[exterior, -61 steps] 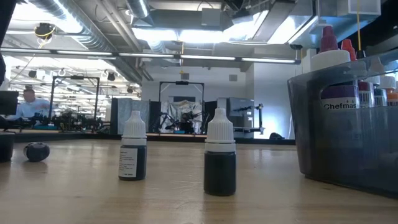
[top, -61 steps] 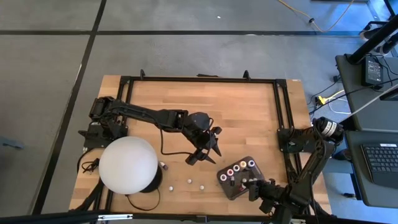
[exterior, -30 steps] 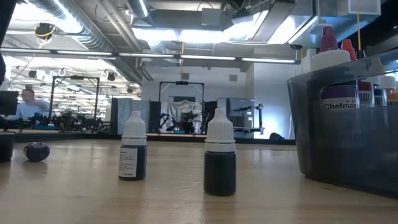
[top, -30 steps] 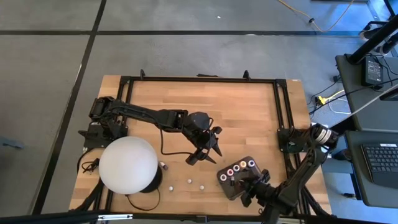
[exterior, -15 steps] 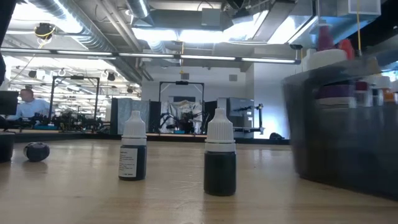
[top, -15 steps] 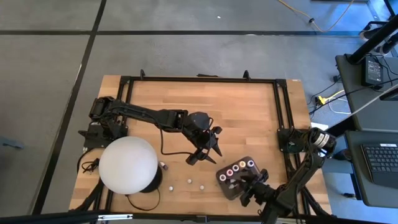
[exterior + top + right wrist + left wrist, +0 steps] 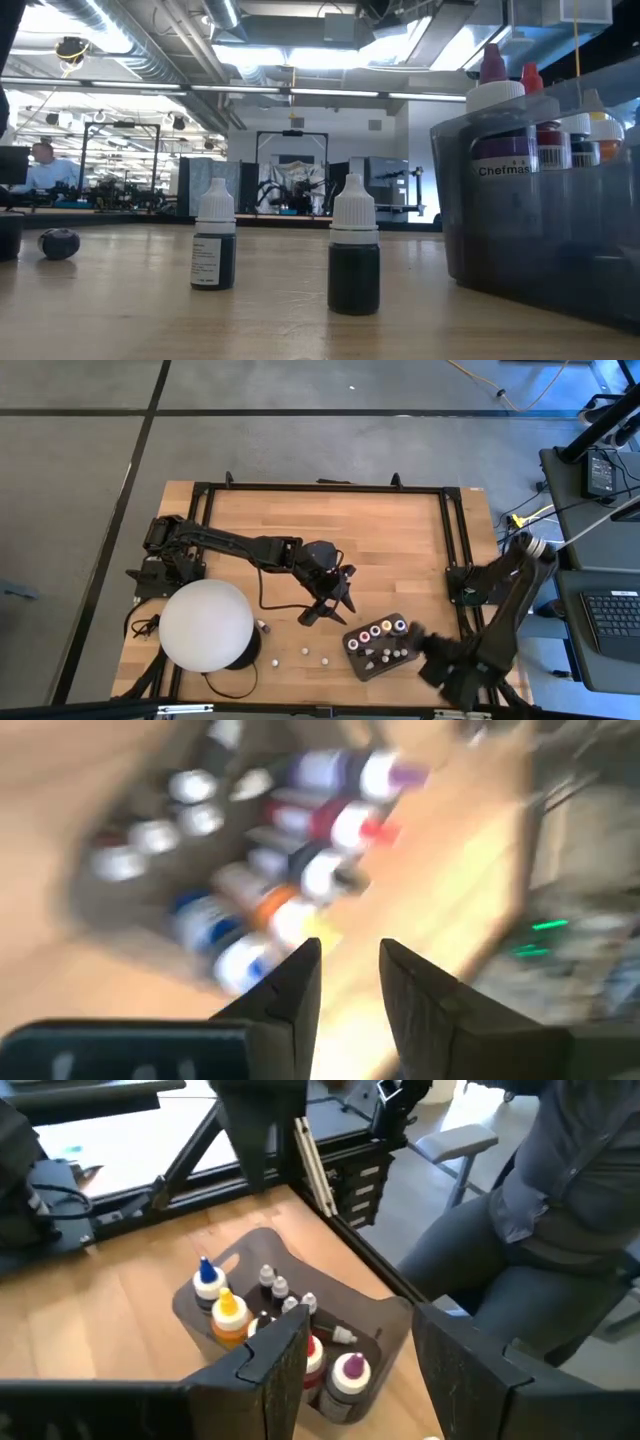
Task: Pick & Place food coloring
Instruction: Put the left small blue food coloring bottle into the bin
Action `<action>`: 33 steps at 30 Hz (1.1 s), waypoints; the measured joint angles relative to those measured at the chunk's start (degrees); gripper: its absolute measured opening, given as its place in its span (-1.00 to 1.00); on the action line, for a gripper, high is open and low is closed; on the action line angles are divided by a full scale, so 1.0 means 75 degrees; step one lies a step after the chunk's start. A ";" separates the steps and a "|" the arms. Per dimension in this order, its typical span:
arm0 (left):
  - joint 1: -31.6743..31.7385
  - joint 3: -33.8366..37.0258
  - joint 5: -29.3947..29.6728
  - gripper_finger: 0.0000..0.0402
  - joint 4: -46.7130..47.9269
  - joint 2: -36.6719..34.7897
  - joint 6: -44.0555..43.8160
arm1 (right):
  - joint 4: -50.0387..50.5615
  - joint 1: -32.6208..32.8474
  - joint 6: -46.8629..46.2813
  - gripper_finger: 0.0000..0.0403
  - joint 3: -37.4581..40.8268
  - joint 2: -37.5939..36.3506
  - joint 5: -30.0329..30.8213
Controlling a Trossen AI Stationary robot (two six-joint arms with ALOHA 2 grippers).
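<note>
The food coloring bottles [image 7: 376, 632] stand upright in a dark grey tray [image 7: 377, 669] near the table's front right; the left wrist view shows blue, orange, red and purple tops [image 7: 232, 1311]. Loose bottles stand on the wood to the tray's left [image 7: 305, 652], two of them white-capped and dark in the low view [image 7: 213, 250] [image 7: 354, 260]. My right gripper [image 7: 350, 966] hovers above the tray's right side [image 7: 434, 660], open by a narrow gap with nothing in it. My left gripper [image 7: 327, 612] hangs open above mid-table, pointing toward the tray [image 7: 395, 1316].
A big white dome [image 7: 207, 624] stands at the front left, with a small bottle [image 7: 262, 626] beside it. A black frame [image 7: 448, 530] runs along the table's edges. A seated person's legs [image 7: 540, 1260] show beyond the table's front edge. Bare wood lies at the far half.
My right gripper has risen from the tray and drawn back toward the table's right edge, rolling its wrist as it went. The tray with its bottles has slid a little toward the table's left. My left arm has kept still.
</note>
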State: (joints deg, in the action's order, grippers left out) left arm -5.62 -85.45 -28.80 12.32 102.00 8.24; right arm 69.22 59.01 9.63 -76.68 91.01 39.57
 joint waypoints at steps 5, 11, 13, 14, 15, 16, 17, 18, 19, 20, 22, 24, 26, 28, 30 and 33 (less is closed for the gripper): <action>-0.0148 0.0000 -0.0370 -0.15 -0.0006 0.0000 -0.0064 | -0.0503 0.0008 -0.1689 -0.46 0.1162 -0.1947 -0.0774; -0.0415 0.0000 -0.0335 -0.14 -0.0087 0.0000 -0.0604 | -0.2074 0.0002 -0.3033 -0.46 0.3106 -0.4087 -0.0585; -0.0493 0.0000 -0.0319 -0.13 -0.0175 0.0000 -0.0602 | -0.2555 0.0004 -0.3481 -0.46 0.3633 -0.4641 -0.0458; -0.0534 0.0000 -0.0314 -0.13 -0.0236 0.0000 -0.0607 | -0.2739 0.0004 -0.3664 -0.46 0.3869 -0.4862 -0.0440; -0.0575 0.0000 -0.0316 -0.13 -0.0290 0.0000 -0.0647 | -0.2924 0.0005 -0.3786 -0.46 0.4092 -0.5061 -0.0435; -0.0617 0.0000 -0.0317 -0.13 -0.0315 0.0000 -0.0812 | -0.3107 0.0004 -0.3846 -0.46 0.4296 -0.5240 -0.0432; -0.0660 0.0000 -0.0318 -0.13 -0.0305 0.0000 -0.1105 | -0.3265 0.0002 -0.3851 -0.46 0.4467 -0.5391 -0.0431; -0.0700 0.0000 -0.0320 -0.13 -0.0281 0.0000 -0.1409 | -0.3402 0.0002 -0.3812 -0.46 0.4608 -0.5509 -0.0429; -0.0740 0.0000 -0.0334 -0.13 -0.0253 0.0000 -0.1678 | -0.3487 0.0002 -0.3742 -0.46 0.4731 -0.5601 -0.0429; -0.0785 0.0000 -0.0355 -0.14 -0.0248 0.0000 -0.1823 | -0.3542 0.0002 -0.3657 -0.46 0.4835 -0.5671 -0.0429; -0.0899 0.0000 -0.0318 -0.13 -0.0228 0.0000 -0.1862 | -0.3563 0.0002 -0.3623 -0.46 0.4950 -0.5759 -0.0430; -0.1033 0.0000 -0.0266 -0.13 -0.0111 0.0002 -0.1782 | -0.3572 0.0002 -0.3652 -0.46 0.4982 -0.5772 -0.0429; -0.1156 -0.0003 -0.0256 -0.12 0.0105 0.0027 -0.1778 | -0.3574 0.0004 -0.3652 -0.46 0.4988 -0.5761 -0.0429; -0.1271 -0.0003 -0.0228 -0.13 0.0620 0.0041 -0.1791 | -0.3581 0.0002 -0.3647 -0.46 0.4988 -0.5757 -0.0429; -0.1381 -0.0003 0.0095 -0.14 0.1251 0.0044 -0.1684 | -0.3583 0.0002 -0.3646 -0.46 0.4988 -0.5757 -0.0429; -0.1605 -0.0003 0.1349 -0.15 0.2277 0.0056 -0.1623 | -0.3586 0.0005 -0.3657 -0.46 0.4988 -0.5757 -0.0429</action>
State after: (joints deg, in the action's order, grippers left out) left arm -17.66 -85.47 -18.68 29.40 102.41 -3.93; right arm 42.33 59.04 -17.80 -39.27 47.83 36.36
